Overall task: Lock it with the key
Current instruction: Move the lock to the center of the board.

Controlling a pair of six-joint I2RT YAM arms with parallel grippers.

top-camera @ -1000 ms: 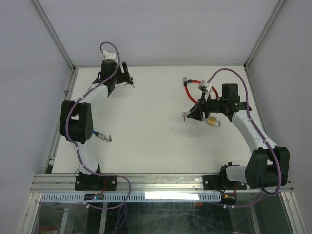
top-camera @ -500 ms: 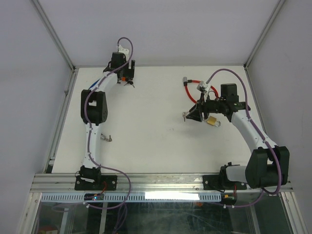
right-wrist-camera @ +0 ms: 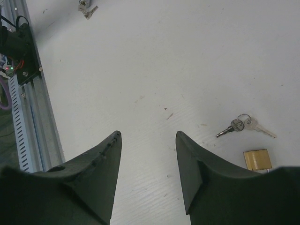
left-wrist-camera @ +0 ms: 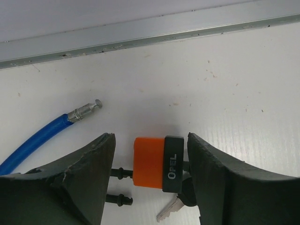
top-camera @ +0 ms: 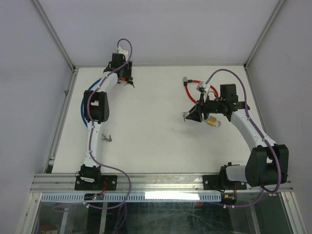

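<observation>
The orange lock (left-wrist-camera: 149,163), its black band stamped OPEL, lies near the far edge of the white surface (left-wrist-camera: 225,84), with a key (left-wrist-camera: 169,209) showing beside that band. The left gripper (left-wrist-camera: 151,137) straddles the lock, jaws apart, with a gap on one side. A blue cable (left-wrist-camera: 40,138) ends just beside it, and an aluminium rail (left-wrist-camera: 140,33) runs close behind. The right gripper (right-wrist-camera: 148,135) hangs part-open and empty near a brass lock (right-wrist-camera: 257,159) and ringed keys (right-wrist-camera: 243,124).
</observation>
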